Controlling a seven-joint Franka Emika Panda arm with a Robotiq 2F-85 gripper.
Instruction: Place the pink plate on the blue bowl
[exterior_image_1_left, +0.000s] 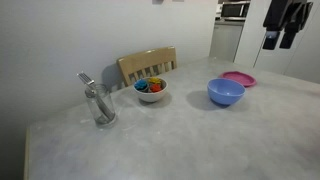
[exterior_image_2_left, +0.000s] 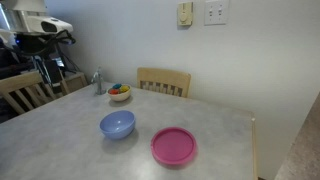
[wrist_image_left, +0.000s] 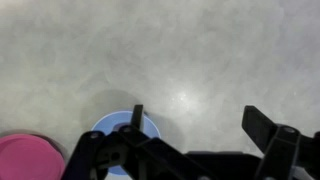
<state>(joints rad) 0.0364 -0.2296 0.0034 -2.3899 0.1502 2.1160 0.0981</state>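
The pink plate (exterior_image_1_left: 239, 78) lies flat on the grey table, right beside the blue bowl (exterior_image_1_left: 226, 92). Both also show in an exterior view, the plate (exterior_image_2_left: 173, 146) near the front edge and the bowl (exterior_image_2_left: 117, 125) to its left. In the wrist view the bowl (wrist_image_left: 112, 129) and the plate (wrist_image_left: 28, 157) sit at the lower left. My gripper (wrist_image_left: 196, 125) hangs high above the table with its fingers wide apart and nothing between them. It shows at the top right (exterior_image_1_left: 283, 38) in an exterior view.
A white bowl (exterior_image_1_left: 151, 91) with colourful items and a glass jar holding a fork (exterior_image_1_left: 98, 102) stand farther along the table. A wooden chair (exterior_image_1_left: 147, 65) is behind them. Another chair stands at one end of the table.
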